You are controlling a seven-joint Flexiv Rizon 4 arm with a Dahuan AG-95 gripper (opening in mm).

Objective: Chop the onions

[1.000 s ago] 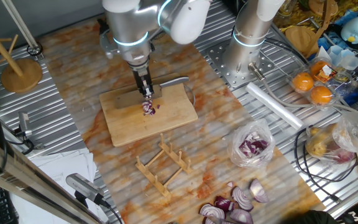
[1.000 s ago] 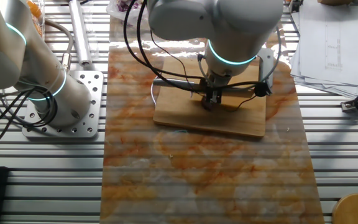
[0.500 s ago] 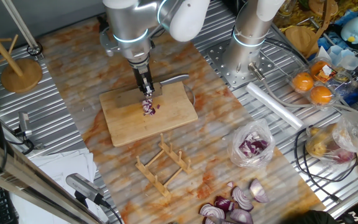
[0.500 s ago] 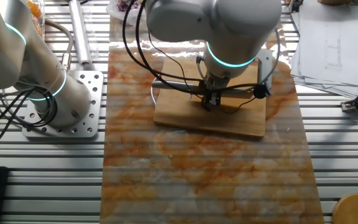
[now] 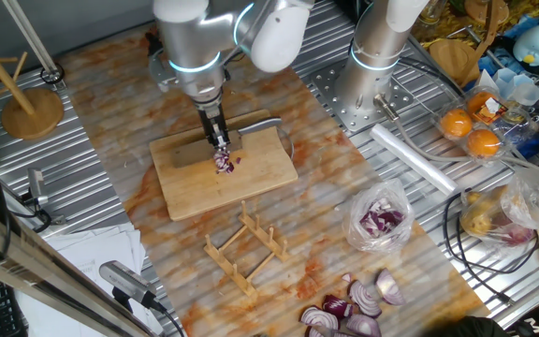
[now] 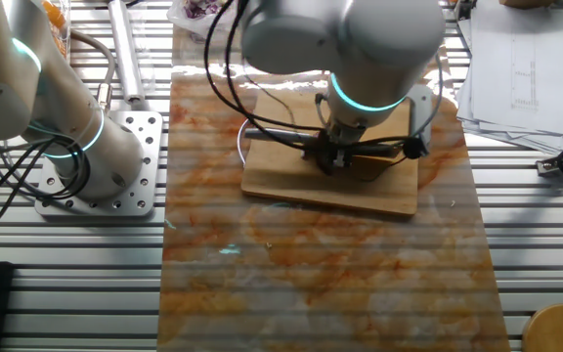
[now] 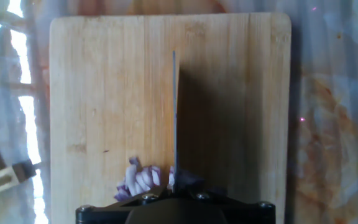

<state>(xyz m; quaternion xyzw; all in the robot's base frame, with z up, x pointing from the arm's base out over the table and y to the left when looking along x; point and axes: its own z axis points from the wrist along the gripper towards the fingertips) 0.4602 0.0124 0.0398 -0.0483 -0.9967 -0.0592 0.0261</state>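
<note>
A knife (image 5: pixel 251 124) is being held by the gripper (image 5: pixel 220 142) over the onions (image 5: pixel 225 163) on the cutting board (image 5: pixel 260 173).

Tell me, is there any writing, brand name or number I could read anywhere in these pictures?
None can be read.
The paper sheets at the table's edge carry faint printed lines, too small and blurred to read.
The cutting board and the knife show no marks.
</note>
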